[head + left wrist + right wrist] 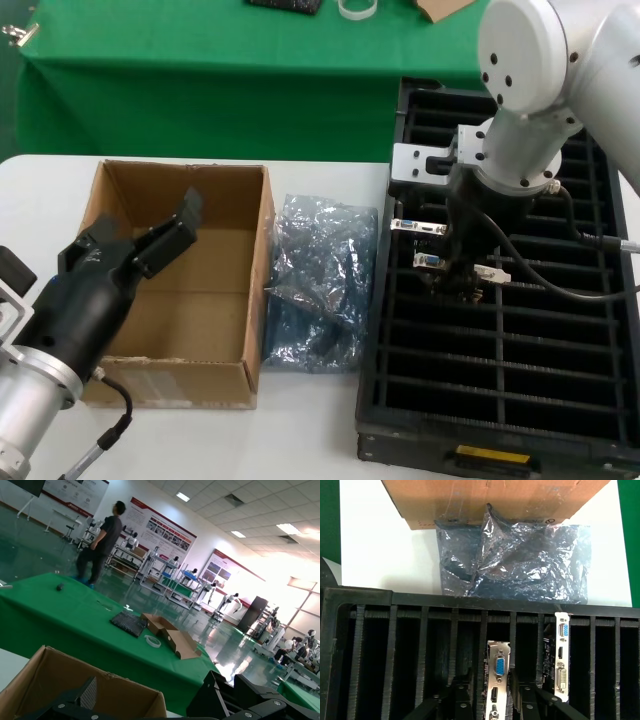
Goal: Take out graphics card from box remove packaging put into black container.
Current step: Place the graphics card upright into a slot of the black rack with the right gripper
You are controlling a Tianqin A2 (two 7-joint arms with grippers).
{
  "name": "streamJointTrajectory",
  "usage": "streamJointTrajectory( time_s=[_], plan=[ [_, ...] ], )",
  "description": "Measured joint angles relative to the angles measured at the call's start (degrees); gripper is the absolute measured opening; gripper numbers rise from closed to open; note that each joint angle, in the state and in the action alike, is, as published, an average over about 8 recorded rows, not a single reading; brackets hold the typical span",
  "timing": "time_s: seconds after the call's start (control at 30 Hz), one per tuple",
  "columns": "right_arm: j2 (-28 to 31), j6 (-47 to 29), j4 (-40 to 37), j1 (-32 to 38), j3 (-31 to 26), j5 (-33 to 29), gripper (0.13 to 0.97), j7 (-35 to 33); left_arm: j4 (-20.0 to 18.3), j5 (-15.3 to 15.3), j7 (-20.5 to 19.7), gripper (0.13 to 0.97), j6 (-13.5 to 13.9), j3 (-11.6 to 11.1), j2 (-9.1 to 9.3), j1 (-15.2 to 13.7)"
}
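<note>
The graphics card [498, 680] stands in the black container [600, 420], right tool [492, 697] letting go of it, left tool [165, 232] apart.

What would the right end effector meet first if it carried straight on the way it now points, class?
Pointing down into the black container, the right end effector would first meet the graphics card standing in a slot between its fingers, probably the card's silver bracket edge; below that lies the slot floor, though depth is unclear.

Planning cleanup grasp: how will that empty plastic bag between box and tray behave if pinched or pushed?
The packaging looks crumpled and thin, so probably floppy and light, likely to sag when pinched. Its shiny film may slip between fingers. Pushed, it would probably slide or bunch against the box.
</note>
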Motion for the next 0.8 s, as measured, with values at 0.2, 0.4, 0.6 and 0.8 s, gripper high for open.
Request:
streamJointTrajectory(
  time_s=[0.2,0.4,0.6,0.8],
  plan=[
    [1.16,-0.42,3.37,-0.79,0.07,-0.7,0.324,1.3,-0.79,-0.06,-0.19,0.966,-0.42,-0.13,-0.46,0.19],
    [3.15,-1.28,8.67,-1.8,0.54,-1.72,0.409,3.8,-2.17,-0.13,-0.29,0.966,-0.89,-0.38,-0.89,0.79],
    [5.78,-2.62,15.64,-2.69,1.39,-3.63,0.558,7.48,-4.25,-0.18,-0.36,0.966,-1.53,-0.3,-1.33,1.82],
    [8.48,-2.5,23.74,-3.32,3.27,-7.64,0.608,12.61,-6.47,-0.38,-0.48,0.966,-1.97,-0.48,-1.86,2.95]
  ],
)
